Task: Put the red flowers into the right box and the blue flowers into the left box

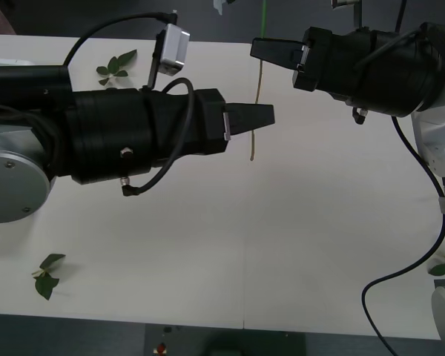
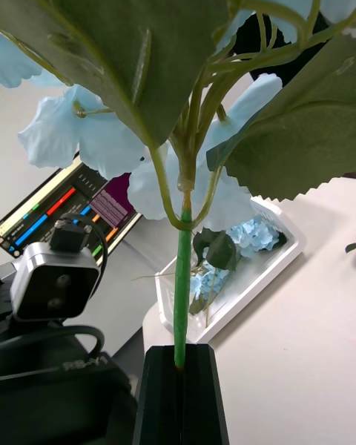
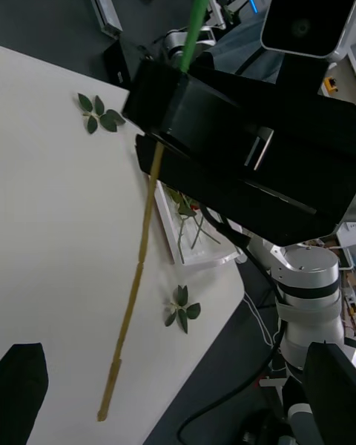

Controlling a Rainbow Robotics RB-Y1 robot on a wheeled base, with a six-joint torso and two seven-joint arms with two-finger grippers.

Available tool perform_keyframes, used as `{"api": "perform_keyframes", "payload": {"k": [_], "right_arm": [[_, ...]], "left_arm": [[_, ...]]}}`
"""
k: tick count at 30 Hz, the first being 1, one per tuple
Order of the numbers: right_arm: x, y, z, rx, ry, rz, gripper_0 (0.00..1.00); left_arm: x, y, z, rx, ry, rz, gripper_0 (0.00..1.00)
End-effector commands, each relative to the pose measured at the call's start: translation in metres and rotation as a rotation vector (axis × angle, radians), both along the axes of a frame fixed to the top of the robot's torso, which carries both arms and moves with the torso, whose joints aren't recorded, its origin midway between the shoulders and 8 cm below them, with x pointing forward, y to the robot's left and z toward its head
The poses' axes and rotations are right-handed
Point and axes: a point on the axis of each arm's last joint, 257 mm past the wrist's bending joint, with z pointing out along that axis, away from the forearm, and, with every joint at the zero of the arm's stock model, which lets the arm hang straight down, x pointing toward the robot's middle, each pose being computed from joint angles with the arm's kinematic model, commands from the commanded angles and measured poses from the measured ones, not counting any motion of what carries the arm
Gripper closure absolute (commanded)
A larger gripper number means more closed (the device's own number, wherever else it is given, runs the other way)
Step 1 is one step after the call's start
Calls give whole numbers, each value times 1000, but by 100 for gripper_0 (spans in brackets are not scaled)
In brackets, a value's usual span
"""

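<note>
Big dark leaves and pale petals of a blue flower (image 2: 111,137) crowd the right wrist camera; the right claw (image 1: 261,50), at one o'clock above the desk (image 1: 282,245), is clenched on its stem (image 1: 257,104). Left claw (image 1: 259,117) hangs released at centre. More blue flowers lie in the left box (image 2: 278,256).
</note>
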Motion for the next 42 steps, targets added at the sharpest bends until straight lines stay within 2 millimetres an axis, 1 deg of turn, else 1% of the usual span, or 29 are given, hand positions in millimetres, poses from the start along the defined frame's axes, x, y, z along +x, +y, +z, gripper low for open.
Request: {"api": "perform_keyframes", "payload": {"k": [1, 3, 7, 9, 10, 11, 12, 13, 14, 19, 31, 33, 34, 36, 38, 39, 42], "right_arm": [[-10, 6, 31, 20, -62, 24, 100], [-10, 6, 31, 20, -62, 24, 100], [-10, 6, 31, 20, -62, 24, 100], [-10, 6, 31, 20, -62, 24, 100], [-10, 6, 31, 20, -62, 24, 100], [-10, 6, 31, 20, -62, 24, 100], [-10, 6, 31, 20, -62, 24, 100], [-10, 6, 31, 20, -62, 24, 100], [-10, 6, 31, 20, -62, 24, 100], [-10, 6, 31, 20, -62, 24, 100], [-10, 6, 31, 20, -62, 24, 100], [-10, 6, 31, 20, -62, 24, 85], [-10, 6, 31, 20, -62, 24, 67], [-10, 6, 31, 20, -62, 24, 28], [-10, 6, 31, 20, -62, 24, 2], [-10, 6, 31, 20, -62, 24, 0], [-10, 6, 31, 20, -62, 24, 0]], "left_arm": [[7, -14, 9, -8, -11, -7, 0], [13, -18, 6, 11, -33, 2, 0], [26, -19, 4, 36, -75, 36, 0], [28, -24, 3, 39, -73, 34, 0], [28, -27, 4, 37, -75, 31, 6], [28, -29, 4, 33, -74, 30, 20], [29, -30, 6, 30, -76, 31, 57], [29, -32, 6, 28, -75, 30, 84], [30, -33, 5, 31, -76, 30, 100], [31, -37, 2, 49, -90, 27, 100], [38, -32, 2, 67, -111, 50, 100], [39, -31, 2, 69, -114, 52, 100], [40, -30, 2, 72, -116, 55, 100], [41, -29, 3, 71, -123, 59, 100], [42, -28, 5, 70, -127, 63, 100], [43, -28, 6, 70, -130, 64, 100], [47, -22, 7, 79, -137, 77, 100]]}}
